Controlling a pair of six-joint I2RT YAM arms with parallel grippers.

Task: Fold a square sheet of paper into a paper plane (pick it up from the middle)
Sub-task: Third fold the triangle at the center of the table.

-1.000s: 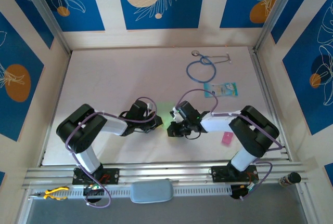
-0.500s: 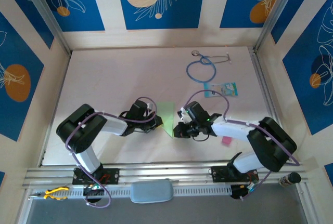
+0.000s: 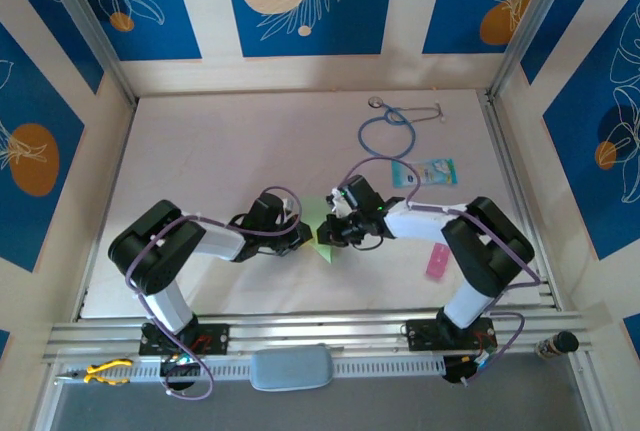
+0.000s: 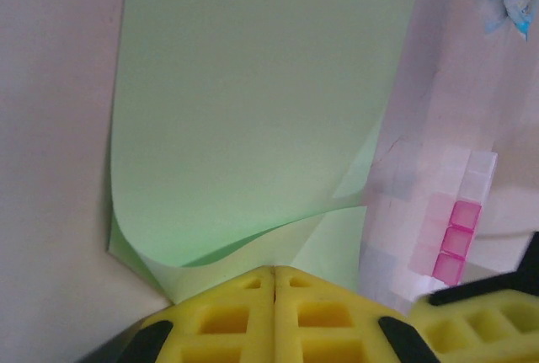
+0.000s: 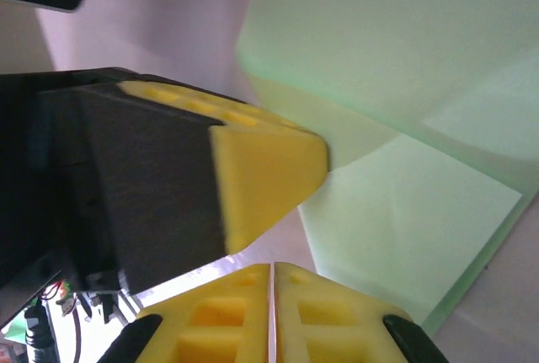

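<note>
Two robot arms are counted, the left arm (image 3: 165, 246) and the right arm (image 3: 485, 243), with two pincers, the left pincer (image 3: 303, 238) and the right pincer (image 3: 333, 234). The counter (image 3: 200, 151) carries one square sheet of paper (image 3: 322, 247), one stethoscope (image 3: 388, 131), one teal-and-white card (image 3: 425, 172) and one pink strip (image 3: 436, 262). On the near rail are one pair of yellow-handled pliers (image 3: 105, 372) and one grey-blue pad (image 3: 290, 367).
</note>
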